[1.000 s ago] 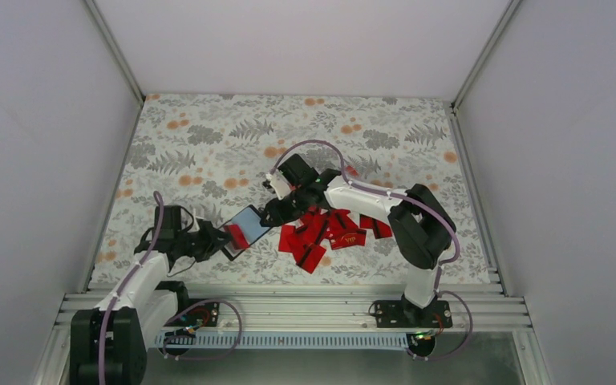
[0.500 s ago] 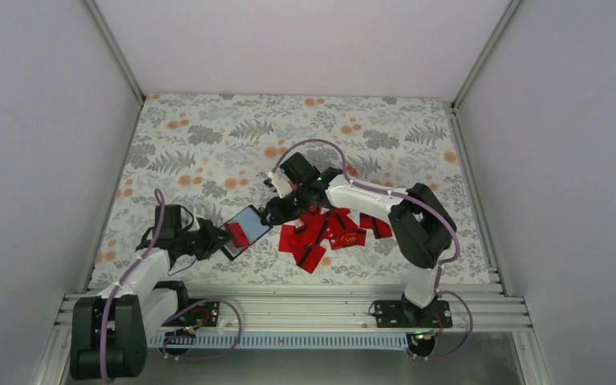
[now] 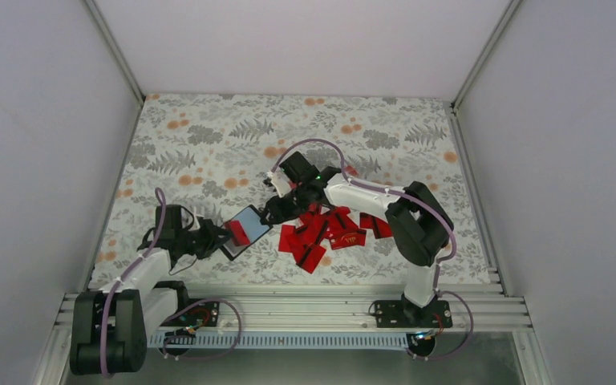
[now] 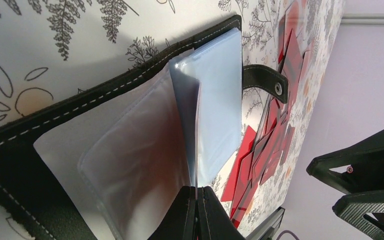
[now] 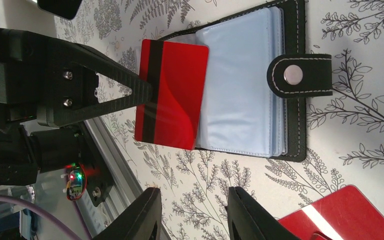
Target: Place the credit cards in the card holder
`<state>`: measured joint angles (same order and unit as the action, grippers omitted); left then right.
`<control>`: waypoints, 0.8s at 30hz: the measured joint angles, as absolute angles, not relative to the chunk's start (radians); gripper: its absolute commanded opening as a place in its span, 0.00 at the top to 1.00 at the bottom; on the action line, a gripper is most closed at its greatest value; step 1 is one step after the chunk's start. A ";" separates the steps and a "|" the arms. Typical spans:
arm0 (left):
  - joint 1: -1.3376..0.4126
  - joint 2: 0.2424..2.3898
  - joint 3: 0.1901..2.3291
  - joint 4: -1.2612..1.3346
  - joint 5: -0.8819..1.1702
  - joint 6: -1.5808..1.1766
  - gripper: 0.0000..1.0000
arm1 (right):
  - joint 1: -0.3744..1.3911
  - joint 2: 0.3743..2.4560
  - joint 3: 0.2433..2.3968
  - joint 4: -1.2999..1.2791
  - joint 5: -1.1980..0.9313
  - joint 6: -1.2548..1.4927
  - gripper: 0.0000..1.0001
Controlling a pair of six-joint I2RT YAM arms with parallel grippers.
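The card holder (image 3: 250,227) lies open on the table with its grey-blue sleeves (image 5: 245,90) up and its snap tab (image 5: 294,75) to the right. My left gripper (image 3: 223,237) is shut on a red credit card with a black stripe (image 5: 172,95). It holds the card over the holder's left page, its far edge at the sleeves. In the left wrist view the shut fingers (image 4: 187,215) point into the sleeves (image 4: 215,120). My right gripper (image 5: 195,225) is open and empty, just right of the holder (image 3: 277,212). The other credit cards (image 3: 325,231) lie in a pile to the right.
The pile also shows in the left wrist view (image 4: 272,140) beyond the holder, with my right gripper's fingers (image 4: 370,180) nearby. One red card (image 5: 360,215) lies close to my right fingers. The metal rail (image 3: 289,301) runs along the near table edge.
Almost nothing. The left arm has shifted very slightly, and the card stays at the holder's left page. The right gripper stays open beside the holder.
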<state>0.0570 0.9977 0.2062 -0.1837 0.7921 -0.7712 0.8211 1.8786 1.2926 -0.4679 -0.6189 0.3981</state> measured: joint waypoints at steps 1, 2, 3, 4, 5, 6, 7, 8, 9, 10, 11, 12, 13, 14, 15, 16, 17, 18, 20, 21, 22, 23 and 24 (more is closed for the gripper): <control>0.057 0.999 0.202 -0.175 0.790 -0.772 0.98 | 0.821 1.880 1.296 -0.468 -0.620 0.398 0.66; 0.057 0.999 0.200 -0.166 0.789 -0.773 0.98 | 0.821 1.882 1.298 -0.468 -0.621 0.397 0.66; 0.057 1.000 0.198 -0.155 0.788 -0.775 0.98 | 0.820 1.882 1.300 -0.469 -0.622 0.397 0.66; 0.057 1.003 0.197 -0.146 0.786 -0.776 0.98 | 0.820 1.882 1.302 -0.469 -0.622 0.396 0.66; 0.057 1.009 0.197 -0.135 0.786 -0.778 0.98 | 0.820 1.882 1.304 -0.469 -0.622 0.396 0.66; 0.057 1.015 0.197 -0.127 0.786 -0.779 0.98 | 0.819 1.882 1.306 -0.469 -0.622 0.395 0.66; 0.057 1.021 0.196 -0.120 0.785 -0.779 0.98 | 0.819 1.882 1.308 -0.471 -0.622 0.395 0.66; 0.057 1.027 0.196 -0.111 0.785 -0.780 0.98 | 0.819 1.883 1.311 -0.471 -0.623 0.395 0.66; 0.057 1.031 0.196 -0.105 0.785 -0.780 0.98 | 0.819 1.883 1.312 -0.471 -0.624 0.395 0.66; 0.057 1.032 0.195 -0.096 0.784 -0.783 0.98 | 0.819 1.885 1.314 -0.471 -0.625 0.395 0.66; 0.057 1.032 0.194 -0.092 0.784 -0.784 0.98 | 0.818 1.886 1.314 -0.471 -0.625 0.395 0.66; 0.057 1.032 0.191 -0.083 0.782 -0.790 0.98 | 0.818 1.887 1.314 -0.471 -0.626 0.395 0.66; 0.057 1.032 0.189 -0.077 0.781 -0.796 0.98 | 0.818 1.888 1.314 -0.471 -0.626 0.395 0.65; 0.057 1.032 0.186 -0.070 0.780 -0.798 0.98 | 0.818 1.890 1.315 -0.471 -0.628 0.395 0.66; 0.057 1.032 0.185 -0.065 0.778 -0.799 0.98 | 0.817 1.892 1.315 -0.472 -0.629 0.395 0.66; 0.057 1.032 0.185 -0.062 0.778 -0.800 0.98 | 0.817 1.892 1.315 -0.472 -0.630 0.395 0.66; 0.057 1.032 0.185 -0.059 0.777 -0.801 0.98 | 0.817 1.892 1.315 -0.472 -0.630 0.395 0.66; 0.057 1.032 0.185 -0.057 0.776 -0.801 0.98 | 0.816 1.892 1.315 -0.472 -0.633 0.395 0.66; 0.057 1.032 0.185 -0.062 0.774 -0.801 0.98 | 0.815 1.892 1.315 -0.472 -0.635 0.394 0.66; 0.057 1.030 0.185 -0.070 0.773 -0.801 0.98 | 0.815 1.892 1.315 -0.471 -0.637 0.393 0.66; 0.057 1.024 0.185 -0.084 0.772 -0.799 0.98 | 0.814 1.892 1.315 -0.471 -0.638 0.392 0.66; 0.057 1.015 0.185 -0.101 0.771 -0.797 0.98 | 0.813 1.893 1.315 -0.471 -0.640 0.391 0.66; 0.057 0.996 0.186 -0.127 0.769 -0.796 0.98 | 0.812 1.893 1.315 -0.471 -0.641 0.391 0.65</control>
